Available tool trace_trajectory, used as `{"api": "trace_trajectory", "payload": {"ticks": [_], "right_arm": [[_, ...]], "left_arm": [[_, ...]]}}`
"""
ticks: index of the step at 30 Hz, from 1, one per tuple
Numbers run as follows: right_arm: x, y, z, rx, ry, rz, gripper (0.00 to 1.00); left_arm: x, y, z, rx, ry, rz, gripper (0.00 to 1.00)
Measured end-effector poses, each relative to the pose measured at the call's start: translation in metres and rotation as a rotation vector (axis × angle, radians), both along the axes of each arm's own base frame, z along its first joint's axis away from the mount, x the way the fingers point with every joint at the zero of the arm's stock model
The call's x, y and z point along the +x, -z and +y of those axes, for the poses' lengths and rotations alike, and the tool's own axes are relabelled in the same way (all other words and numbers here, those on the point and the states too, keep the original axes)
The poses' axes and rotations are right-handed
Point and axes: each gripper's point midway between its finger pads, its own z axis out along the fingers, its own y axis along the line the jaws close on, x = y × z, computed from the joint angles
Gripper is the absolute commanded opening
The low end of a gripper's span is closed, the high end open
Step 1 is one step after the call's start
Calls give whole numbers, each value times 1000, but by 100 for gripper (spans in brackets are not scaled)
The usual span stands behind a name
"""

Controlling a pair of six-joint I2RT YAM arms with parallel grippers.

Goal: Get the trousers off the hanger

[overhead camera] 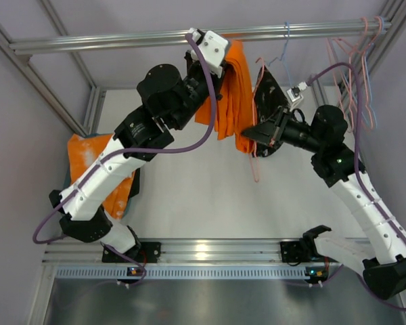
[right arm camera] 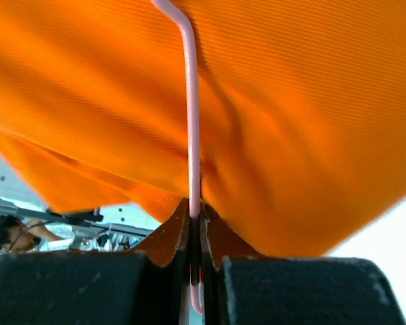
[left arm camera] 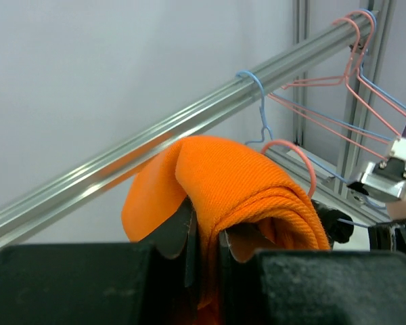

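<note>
- Left end effector (left arm camera: 204,233) closed on a thick fold of the trousers (left arm camera: 237,179), pinched between the pads near the top of the bunched cloth, just below the rail (left arm camera: 155,152).
- Right end effector (right arm camera: 196,230) closed on the thin pink wire of the hanger (right arm camera: 191,122), with orange cloth pressed against the wire on both sides just above the pads.
- Both grasps in place: cloth in one, wire in the other. Judged as the set-up part of the job done.
- Trousers not yet free: draped over and around the hanger, held up near the rail and well above the worktop (overhead camera: 189,196), between the two wrists in the top view.
- Pink hook (left arm camera: 294,152) showing behind the cloth in the left wrist view, seemingly clear of the rail. Hard to say for certain, since the fabric hides the rest of the wire.
- Left to do, by this reckoning: drawing the two grips apart so the cloth slides off the wire, then checking that no fold is caught on the bar.
- Likely snag: bunched fabric dragging the light wire along rather than slipping off it.
- Not part of the job: light blue hanger (left arm camera: 257,95) hooked on the rail, spare hangers (overhead camera: 355,68) bunched at the rail's far right, patchy orange cloth (overhead camera: 88,152) lying on the worktop at the left.
</note>
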Motion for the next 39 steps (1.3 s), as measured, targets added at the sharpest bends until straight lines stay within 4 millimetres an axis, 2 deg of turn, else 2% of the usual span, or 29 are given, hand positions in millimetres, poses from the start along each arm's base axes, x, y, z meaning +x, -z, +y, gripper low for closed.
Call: {"api": "trace_trajectory", "payload": {"ticks": [6, 11, 15, 17, 20, 23, 25, 29, 31, 34, 37, 39], "right_arm": [[-1, 32, 0, -53, -16, 30, 0], [-3, 58, -2, -110, -28, 50, 0], [-7, 79, -4, -153, -41, 88, 0], [-9, 83, -4, -162, -49, 99, 0], [-10, 83, -4, -170, -63, 81, 0], [-12, 84, -4, -180, -78, 66, 0], [-14, 85, -4, -189, -89, 60, 0], [-21, 85, -7, -216, -105, 48, 0], [-24, 81, -8, -226, -114, 31, 0], [-28, 69, -10, -235, -127, -12, 0], [-30, 57, -11, -242, -138, -53, 0], [-32, 51, -11, -245, -143, -74, 0]], "left_arm": [[7, -15, 16, -12, -36, -26, 0], [30, -17, 42, -37, -104, -17, 0], [50, -23, 101, -119, -213, 5, 0], [48, -27, 133, -160, -260, 12, 0], [34, -32, 190, -220, -351, 12, 0], [7, -40, 253, -292, -478, -16, 0], [-21, -47, 290, -339, -562, -54, 0], [-89, -60, 353, -430, -760, -165, 0], [-127, -60, 384, -471, -900, -231, 0], [-187, -49, 412, -506, -1077, -317, 0], [-232, -29, 425, -506, -1211, -368, 0], [-252, -15, 431, -483, -1289, -379, 0]]}}
